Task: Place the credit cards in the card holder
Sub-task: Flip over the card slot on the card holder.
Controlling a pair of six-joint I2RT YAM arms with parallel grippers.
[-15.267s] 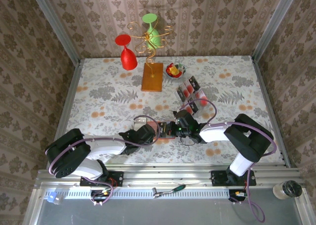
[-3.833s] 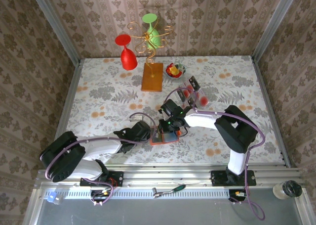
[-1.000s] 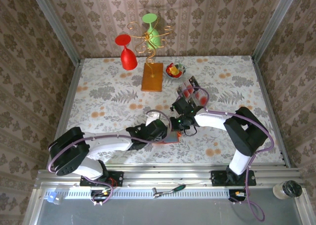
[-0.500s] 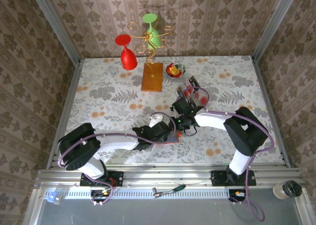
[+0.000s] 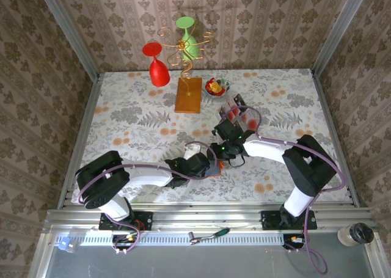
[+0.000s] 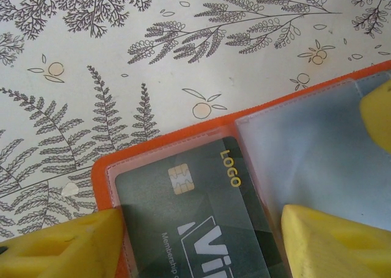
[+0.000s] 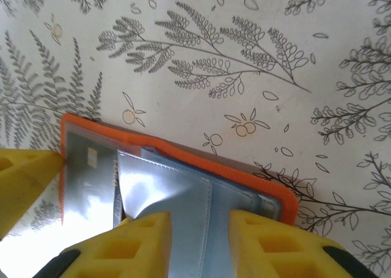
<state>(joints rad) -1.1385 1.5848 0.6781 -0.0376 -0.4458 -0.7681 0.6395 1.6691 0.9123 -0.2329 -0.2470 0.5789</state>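
The orange-red card holder [image 6: 159, 145] lies open on the table, its orange edge [image 5: 214, 171] peeking out under both grippers. A dark credit card [image 6: 208, 217] with a chip sits in its left clear pocket. My left gripper [image 6: 198, 229] is open, one yellow finger at the holder's left edge and the other on the fold. A grey-blue inner leaf [image 7: 183, 186] curls up between the parted fingers of my right gripper [image 7: 200, 229], which stands slightly open. Both the left gripper [image 5: 205, 164] and the right gripper [image 5: 220, 149] meet over the holder. More credit cards [image 5: 235, 114] lie further back.
A small bowl [image 5: 216, 86] of red and yellow pieces stands behind the loose cards. An orange-brown block [image 5: 188, 96] carries a gold wire stand with a red glass [image 5: 159, 70] and a green glass [image 5: 188, 43]. Walls close the table on three sides.
My right gripper's jaws have parted from shut and now stand around the inner leaf. The left gripper has slid a little right onto the holder, its jaws staying about as wide.
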